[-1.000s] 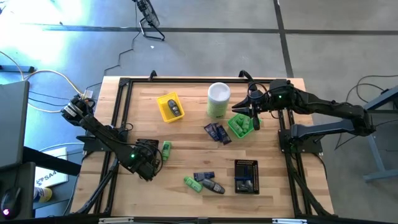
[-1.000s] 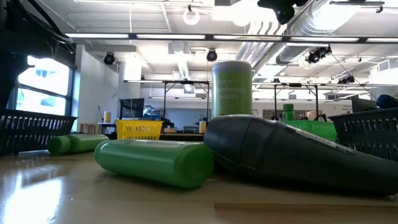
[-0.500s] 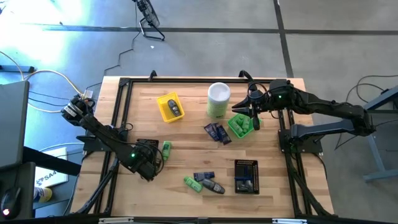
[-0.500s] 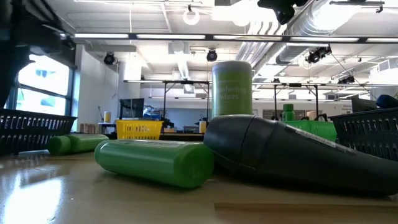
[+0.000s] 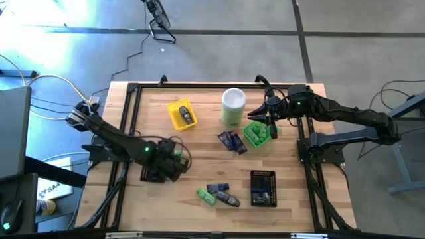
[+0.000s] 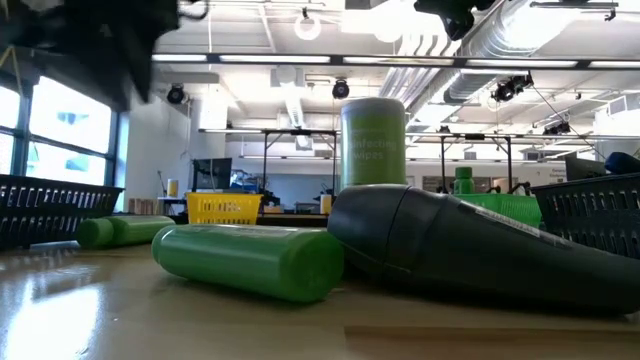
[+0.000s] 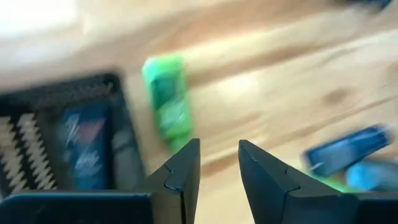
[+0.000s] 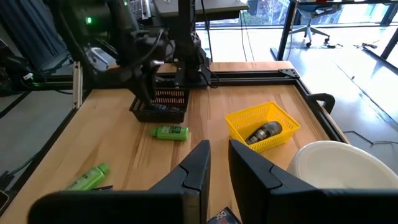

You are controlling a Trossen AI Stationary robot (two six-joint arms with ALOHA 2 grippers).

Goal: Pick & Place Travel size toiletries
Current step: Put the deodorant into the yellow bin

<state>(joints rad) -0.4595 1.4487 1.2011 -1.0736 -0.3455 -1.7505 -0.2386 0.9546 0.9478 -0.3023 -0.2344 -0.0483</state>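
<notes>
Left gripper (image 7: 217, 163), jaws narrow and empty, hangs over the green tube (image 7: 166, 99) at upper left of its wrist view. The tube looks light and slick; best taken across its middle

Overhead view evenly lit, sharp; strong blue-white glare on the floor (image 5: 46, 26) at 10–11 o'clock, short soft shadows on the tabletop (image 5: 199, 143). Low view is backlit: ceiling lights (image 6: 307, 22) at 12 o'clock and a bright window (image 6: 60, 130) at 9 o'clock; the near green bottle (image 6: 250, 258) is slightly soft. Left wrist view heavily motion-blurred, washed out toward 11 o'clock. Right wrist view crisp, daylight windows blown out at 12–1 o'clock, slight edge distortion.
</notes>
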